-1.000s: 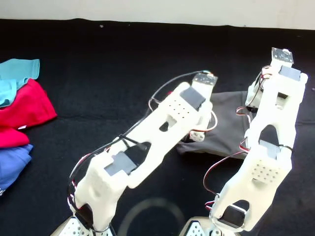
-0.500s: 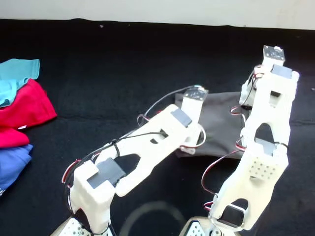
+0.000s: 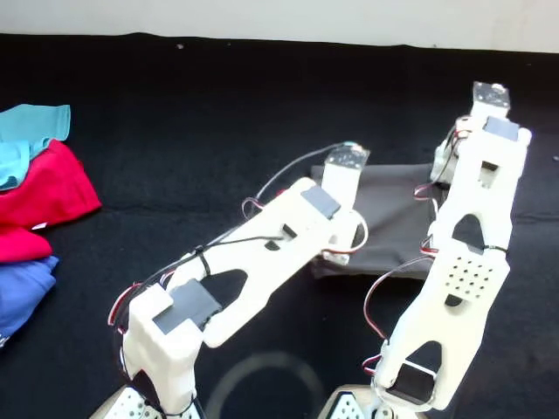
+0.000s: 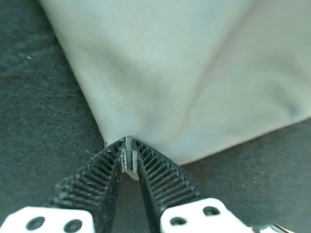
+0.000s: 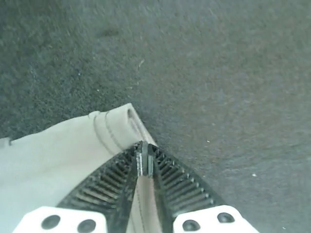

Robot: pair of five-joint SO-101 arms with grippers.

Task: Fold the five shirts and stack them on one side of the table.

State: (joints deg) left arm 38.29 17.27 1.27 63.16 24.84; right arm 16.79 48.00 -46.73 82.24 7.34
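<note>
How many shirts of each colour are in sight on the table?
teal shirt: 1
red shirt: 1
blue shirt: 1
grey shirt: 1
Total: 4

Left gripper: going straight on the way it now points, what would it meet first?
The gray shirt: the left gripper is shut on its edge, and the cloth spreads right ahead, though depth is unclear.

Lab-style robot bench: black-clothed table (image 3: pixel 175 113) against a bare white wall (image 3: pixel 279 16), left arm (image 3: pixel 262 253) and right arm (image 3: pixel 463 262) of white printed plastic mounted side by side, wiring (image 3: pixel 367 307) exposed.
</note>
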